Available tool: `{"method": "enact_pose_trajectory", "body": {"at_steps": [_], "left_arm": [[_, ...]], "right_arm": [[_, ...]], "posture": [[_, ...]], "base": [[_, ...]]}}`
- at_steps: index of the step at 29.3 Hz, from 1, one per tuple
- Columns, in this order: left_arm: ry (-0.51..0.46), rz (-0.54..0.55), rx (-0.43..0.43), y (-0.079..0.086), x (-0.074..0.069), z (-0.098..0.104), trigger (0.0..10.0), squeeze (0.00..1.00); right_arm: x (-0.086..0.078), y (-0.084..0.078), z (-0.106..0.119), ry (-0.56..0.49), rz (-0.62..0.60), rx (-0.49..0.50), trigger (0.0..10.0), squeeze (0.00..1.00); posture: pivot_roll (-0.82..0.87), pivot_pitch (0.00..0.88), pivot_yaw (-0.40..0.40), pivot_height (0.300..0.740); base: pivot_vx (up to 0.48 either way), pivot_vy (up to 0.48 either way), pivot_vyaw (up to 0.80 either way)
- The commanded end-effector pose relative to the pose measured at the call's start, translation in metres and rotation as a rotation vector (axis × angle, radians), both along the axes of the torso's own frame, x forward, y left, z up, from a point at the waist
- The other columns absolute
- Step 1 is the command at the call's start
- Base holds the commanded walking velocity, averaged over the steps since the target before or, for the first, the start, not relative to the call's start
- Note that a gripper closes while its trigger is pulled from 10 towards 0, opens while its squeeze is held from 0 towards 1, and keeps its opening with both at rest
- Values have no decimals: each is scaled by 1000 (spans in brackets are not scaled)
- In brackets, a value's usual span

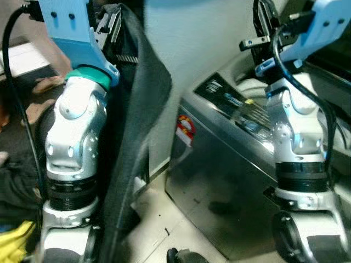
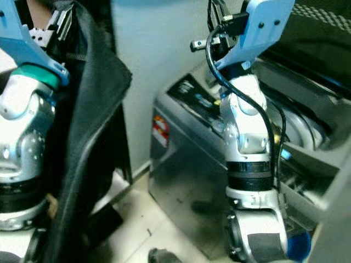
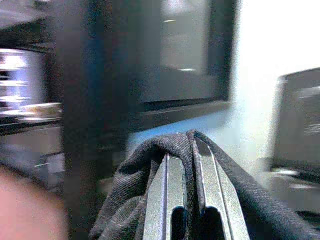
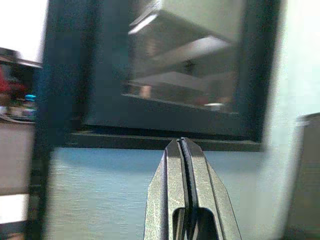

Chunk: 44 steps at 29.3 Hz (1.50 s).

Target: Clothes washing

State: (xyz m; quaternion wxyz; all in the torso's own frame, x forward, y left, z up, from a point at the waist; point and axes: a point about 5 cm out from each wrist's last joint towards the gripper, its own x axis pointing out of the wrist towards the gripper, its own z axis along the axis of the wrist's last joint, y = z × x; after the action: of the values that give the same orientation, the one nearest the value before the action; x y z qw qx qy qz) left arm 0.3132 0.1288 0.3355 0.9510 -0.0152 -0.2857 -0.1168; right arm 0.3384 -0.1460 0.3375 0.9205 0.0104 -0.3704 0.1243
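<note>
Silver arm joints crowd the near view on both sides. Raised at far left, the left claw (image 3: 192, 145) is clamped on a dark grey garment (image 1: 143, 109), whose fabric folds over both fingers and hangs in a long drape to the floor, probably lifted high to clear it. Right of it stands the top-loading washing machine (image 1: 219, 186). Above it the right claw (image 4: 183, 150) is pressed closed, holding nothing.
</note>
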Motion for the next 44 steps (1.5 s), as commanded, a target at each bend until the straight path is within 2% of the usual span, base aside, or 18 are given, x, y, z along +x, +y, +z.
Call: {"method": "enact_pose_trajectory", "body": {"at_steps": [1, 14, 19, 44], "left_arm": [[-28, -7, 4, -2, -3, 5, 10000, 0], [-24, 3, 1, -1, -2, 5, 10000, 0], [-21, 7, 0, -1, -2, 4, 10000, 0], [-16, 10, -5, -1, -2, 3, 10000, 0]], "right_arm": [[-2, -2, 3, -9, 1, 11, 10000, 0], [-1, 0, 8, -20, 12, 26, 10000, 0], [0, -3, 11, -13, 26, 78, 10000, 0], [1, -3, 10, -8, 28, 78, 10000, 0]], "posture": [[24, 0, -25, 740], [28, 0, -26, 740], [28, 0, -26, 740], [30, 0, -28, 740]], "base": [[0, 0, -800], [0, 0, -800], [0, 0, -800], [0, 10, -800]]}}
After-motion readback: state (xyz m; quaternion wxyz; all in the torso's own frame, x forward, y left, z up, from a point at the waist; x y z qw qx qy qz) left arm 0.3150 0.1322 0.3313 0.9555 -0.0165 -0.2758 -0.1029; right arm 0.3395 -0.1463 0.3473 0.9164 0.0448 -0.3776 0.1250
